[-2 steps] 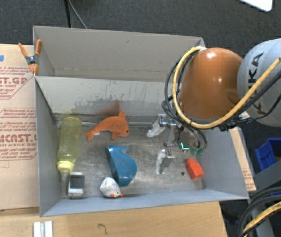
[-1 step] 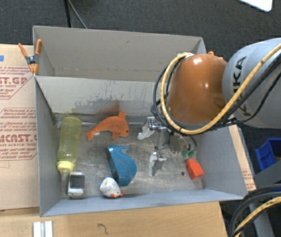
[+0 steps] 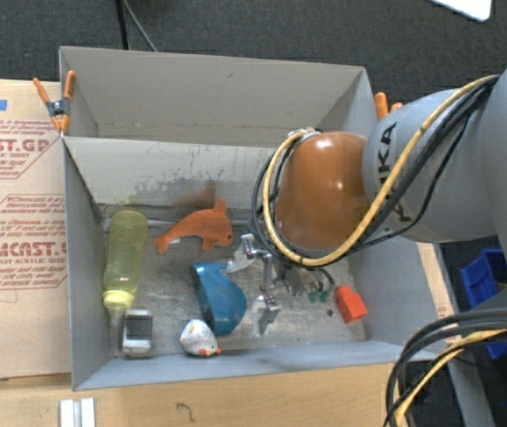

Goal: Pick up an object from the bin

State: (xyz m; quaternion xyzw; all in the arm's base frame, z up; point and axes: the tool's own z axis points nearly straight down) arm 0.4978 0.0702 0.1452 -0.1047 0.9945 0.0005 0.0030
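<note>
My gripper (image 3: 255, 283) hangs low in the middle of the bin, below the orange dome, with its two metal fingers spread apart and nothing between them. Just left of the fingers lies a blue curved plastic piece (image 3: 219, 299), close to the lower fingertip. An orange dolphin-shaped toy (image 3: 197, 229) lies up and left of the gripper. A small orange block (image 3: 351, 303) sits to the gripper's right near the bin's front wall.
A yellow translucent bottle (image 3: 124, 256) lies along the left wall. Below it sits a small grey and black box (image 3: 136, 330). A white rounded toy with orange marks (image 3: 199, 337) rests at the front wall. The arm covers the bin's right side.
</note>
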